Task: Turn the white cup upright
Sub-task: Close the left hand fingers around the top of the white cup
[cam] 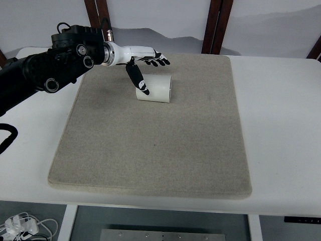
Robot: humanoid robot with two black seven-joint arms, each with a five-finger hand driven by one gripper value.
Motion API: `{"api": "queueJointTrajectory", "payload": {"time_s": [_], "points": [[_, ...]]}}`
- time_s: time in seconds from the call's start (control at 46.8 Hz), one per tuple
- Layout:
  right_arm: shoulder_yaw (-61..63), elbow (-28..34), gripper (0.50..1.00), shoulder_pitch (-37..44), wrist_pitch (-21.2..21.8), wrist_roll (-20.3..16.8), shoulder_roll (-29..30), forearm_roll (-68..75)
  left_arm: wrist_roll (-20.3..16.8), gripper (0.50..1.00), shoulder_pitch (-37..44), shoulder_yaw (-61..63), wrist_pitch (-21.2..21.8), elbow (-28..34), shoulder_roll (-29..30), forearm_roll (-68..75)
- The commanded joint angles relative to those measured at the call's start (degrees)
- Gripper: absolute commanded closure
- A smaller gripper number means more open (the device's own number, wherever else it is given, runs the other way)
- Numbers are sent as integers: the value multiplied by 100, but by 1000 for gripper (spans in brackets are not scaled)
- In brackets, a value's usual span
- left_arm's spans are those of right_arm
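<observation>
Nearest the camera is the bare front of the grey felt-like rectangular mat (150,155), which covers most of the white tabletop (281,125); nothing lies on this near stretch, well short of the fingers.

Farther back, near the middle of the mat's far part, the white cylindrical cup (155,89) lies on its side, its long axis running left to right. It sits just under and slightly nearer the camera than the fingers of the left hand (143,68), whose black arm comes in from the picture's left edge. The thumb (138,80), black with a white tip, hangs down across the cup's left end and seems to touch or nearly touch it; from this steep view I cannot say for certain whether contact is made. The other fingers (158,60) are stretched out flat and spread beyond the cup's far side, pointing right, clear of it. So the hand is wide, holding nothing.

This looks like the reach just ahead of the grasp: the cup is not yet gripped and not yet upright. The next move likely calls for lowering the long fingers onto the far wall of the cup while the thumb presses the near side, closing firmly, then rolling the wrist so the cup's base comes down onto the mat. A light cup on its side may roll away from a one-sided push.

The right arm does not show.
</observation>
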Motion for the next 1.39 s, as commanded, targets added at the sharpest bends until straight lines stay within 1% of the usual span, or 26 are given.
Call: {"api": "queueJointTrajectory", "payload": {"time_s": [0.0, 0.193, 0.406, 0.535, 0.963, 1.112, 1.241, 1.262, 1.305, 1.348, 1.369], "points": [[0, 7, 548, -1, 0, 5, 0, 1, -1, 506, -8, 0, 9, 148, -139, 11], [0, -2, 548, -1, 0, 5, 0, 1, -1, 506, 1, 0, 44, 403, -437, 20], [0, 7, 548, -1, 0, 5, 0, 1, -19, 506, 45, 0, 80, 588, -605, 143], [0, -2, 548, -1, 0, 5, 0, 1, -19, 506, 53, 8, 159, 649, -631, 170], [0, 7, 548, -1, 0, 5, 0, 1, -28, 516, 71, 8, 185, 755, -719, 328], [0, -2, 548, -1, 0, 5, 0, 1, -37, 527, 71, 8, 185, 755, -728, 328], [0, -2, 548, -1, 0, 5, 0, 1, -37, 559, 71, 17, 185, 764, -728, 337], [0, 7, 548, -1, -8, 5, 0, 1, -37, 568, 71, 17, 185, 764, -728, 345], [0, 7, 548, -1, 0, 5, 0, 1, -45, 604, 80, 70, 194, 764, -728, 372], [0, 7, 548, -1, 0, 5, 0, 1, -54, 611, 71, 131, 211, 764, -719, 372], [0, 7, 548, -1, 0, 5, 0, 1, -63, 626, 80, 158, 246, 764, -728, 372]]}}
